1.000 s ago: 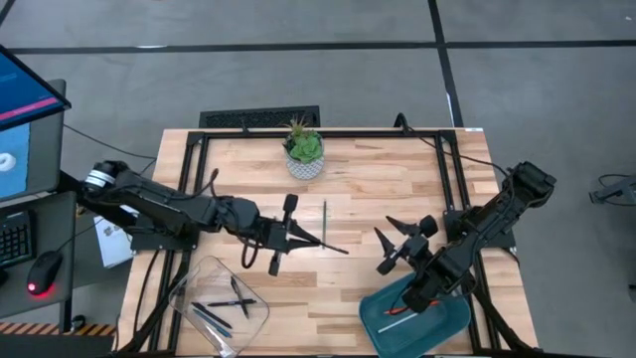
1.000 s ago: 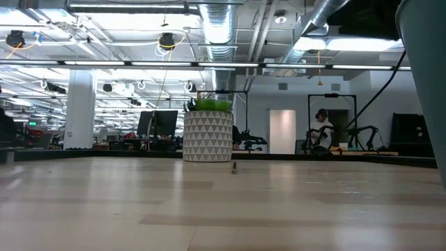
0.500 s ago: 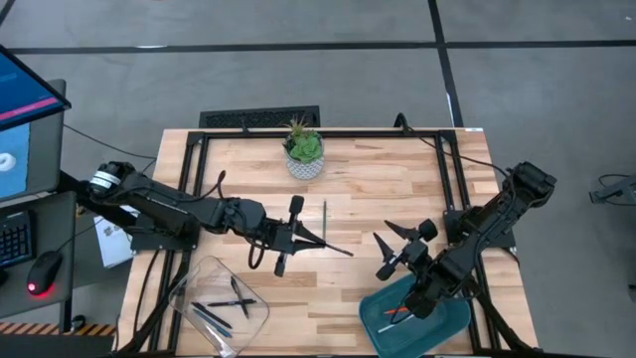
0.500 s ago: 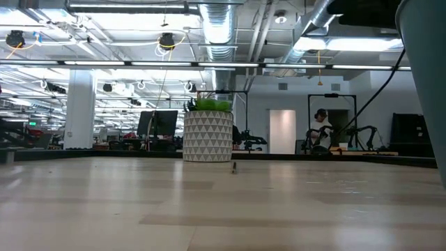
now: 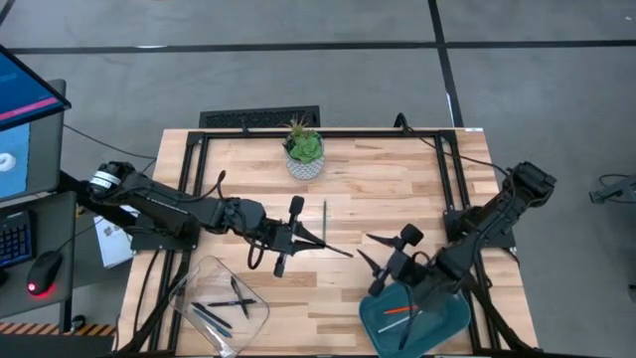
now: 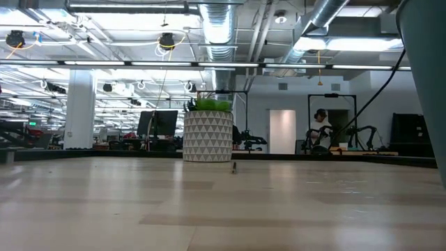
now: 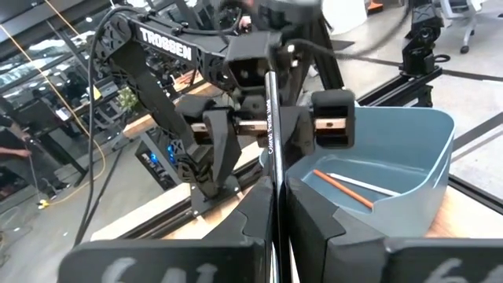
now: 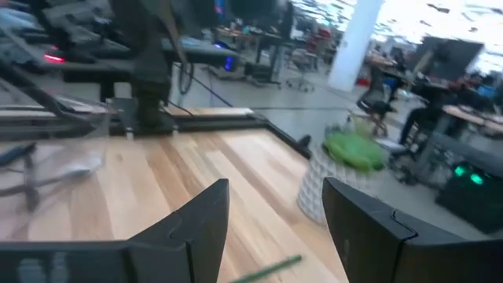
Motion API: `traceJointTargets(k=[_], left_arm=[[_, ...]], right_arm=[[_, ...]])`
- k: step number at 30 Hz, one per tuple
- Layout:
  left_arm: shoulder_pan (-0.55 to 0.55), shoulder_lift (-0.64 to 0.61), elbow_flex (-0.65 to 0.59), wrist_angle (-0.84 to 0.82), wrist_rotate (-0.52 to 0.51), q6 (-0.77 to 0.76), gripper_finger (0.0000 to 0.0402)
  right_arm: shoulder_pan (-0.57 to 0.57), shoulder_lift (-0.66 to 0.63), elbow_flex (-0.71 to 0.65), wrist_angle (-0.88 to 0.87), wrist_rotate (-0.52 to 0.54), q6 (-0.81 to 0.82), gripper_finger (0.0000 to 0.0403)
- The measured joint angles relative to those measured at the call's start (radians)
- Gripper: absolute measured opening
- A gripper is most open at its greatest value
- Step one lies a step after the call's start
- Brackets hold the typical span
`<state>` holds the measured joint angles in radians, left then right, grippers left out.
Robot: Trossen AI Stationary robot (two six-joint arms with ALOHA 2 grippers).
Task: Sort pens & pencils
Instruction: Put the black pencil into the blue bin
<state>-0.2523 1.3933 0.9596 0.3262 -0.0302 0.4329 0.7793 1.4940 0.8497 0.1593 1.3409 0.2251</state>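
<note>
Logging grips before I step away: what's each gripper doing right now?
Left gripper: shut on a black pencil.
Right gripper: open, empty.

Grey concrete floor [image 5: 298, 70] surrounds the wooden table [image 5: 378, 189]; a monitor [image 5: 25, 124] stands at its side. Beyond — exposed ceiling ducts [image 6: 216, 28], white column [image 6: 79, 108], lit doorway [image 6: 282, 131], distant desks.

1 potted plant [image 5: 304, 151]. 2 bins: 1 clear bin [image 5: 189, 291] holding about 3 dark pens [image 5: 227, 303], 1 blue bin [image 5: 449, 320] with 2 pencils [image 5: 398, 312]. 1 green pencil [image 5: 324, 221] loose on bench [image 5: 378, 189], 1 black pencil [image 5: 330, 246] held.
</note>
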Motion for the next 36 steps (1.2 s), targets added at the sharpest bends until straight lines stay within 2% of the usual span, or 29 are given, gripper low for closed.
traceJointTargets(k=[3,6,11,15,20,26,36], left_arm=[[0.000,0.000,0.000,0.001,0.008,0.003,0.0013],[0.000,0.000,0.000,0.002,0.008,0.012,0.0013],[0.000,0.000,0.000,0.002,0.008,0.015,0.0013],[0.000,0.000,0.000,0.002,0.008,0.014,0.0013],[0.000,0.000,0.000,0.002,0.008,0.010,0.0013],[0.000,0.000,0.000,0.024,0.008,0.009,0.0013],[0.020,0.024,0.002,0.099,0.007,0.020,0.0013]], right_arm=[[-0.027,0.000,-0.004,0.187,-0.062,-0.182,0.0228],[-0.066,0.000,-0.041,0.362,-0.137,-0.272,0.0228],[-0.127,0.000,-0.163,0.755,-0.401,-0.428,0.0228],[-0.153,0.000,-0.247,0.965,-0.467,-0.502,0.0228],[-0.167,0.000,-0.280,1.012,-0.586,-0.514,0.0228],[-0.167,0.000,-0.277,1.019,-0.633,-0.538,0.0228],[-0.207,0.000,-0.276,1.072,-0.649,-0.618,0.0228]])
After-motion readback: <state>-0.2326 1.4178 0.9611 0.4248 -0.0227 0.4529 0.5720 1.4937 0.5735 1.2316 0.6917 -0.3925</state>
